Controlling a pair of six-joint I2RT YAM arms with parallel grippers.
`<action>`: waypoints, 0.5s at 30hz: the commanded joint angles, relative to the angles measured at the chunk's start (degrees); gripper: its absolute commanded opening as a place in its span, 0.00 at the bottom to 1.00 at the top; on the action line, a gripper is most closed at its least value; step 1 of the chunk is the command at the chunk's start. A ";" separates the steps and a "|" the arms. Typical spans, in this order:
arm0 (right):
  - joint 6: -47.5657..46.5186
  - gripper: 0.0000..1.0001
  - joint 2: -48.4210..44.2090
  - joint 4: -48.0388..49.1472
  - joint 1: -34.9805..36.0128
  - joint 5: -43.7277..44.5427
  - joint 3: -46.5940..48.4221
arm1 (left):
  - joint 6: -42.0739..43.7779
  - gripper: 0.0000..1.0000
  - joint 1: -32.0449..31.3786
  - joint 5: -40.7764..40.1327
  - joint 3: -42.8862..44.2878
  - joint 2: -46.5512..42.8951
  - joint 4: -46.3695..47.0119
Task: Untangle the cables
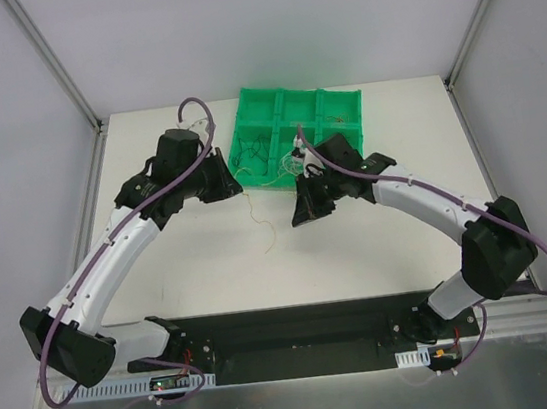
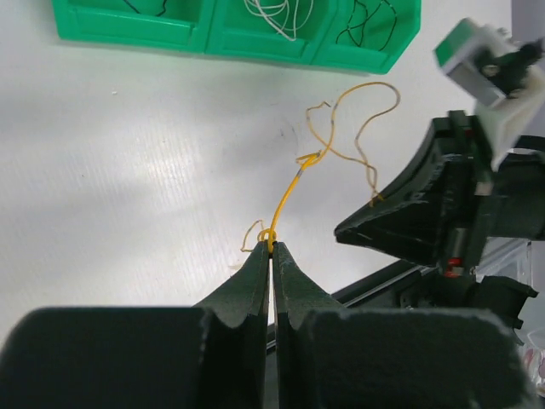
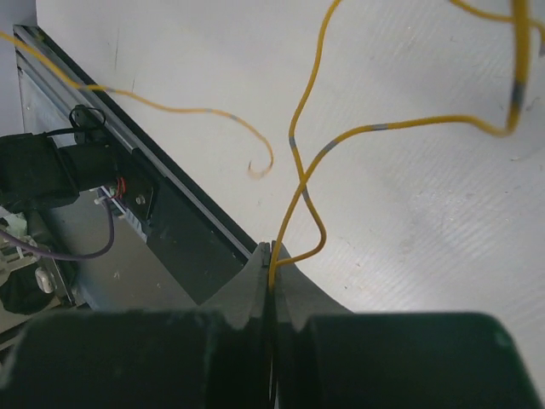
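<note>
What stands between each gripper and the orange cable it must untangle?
Nothing visible does. The left gripper is shut directly on the orange cable, and the right gripper is shut on it too. Only a looping stretch of cable runs between them.

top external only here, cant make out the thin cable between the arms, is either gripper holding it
Observer: Yes, the left wrist view shows the left gripper shut on the orange cable at its tips.
Operator: and the right one
Observer: The right gripper is shut on the orange cable too, in its wrist view.
Operator: any tangle between them
Observer: A small twisted kink sits partway along, seen from the left wrist.
</note>
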 commanded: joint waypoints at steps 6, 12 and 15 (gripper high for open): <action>-14.93 0.13 -2.34 -12.55 -0.06 -12.17 4.87 | -0.01 0.00 0.97 7.10 -1.09 7.23 -2.36; -17.93 0.23 2.83 -15.71 6.09 -16.69 6.35 | -5.11 0.00 1.76 13.08 -0.92 18.03 -1.66; -17.94 0.29 5.66 -18.27 7.24 -14.24 8.29 | -5.73 0.00 1.85 18.27 0.66 24.89 0.09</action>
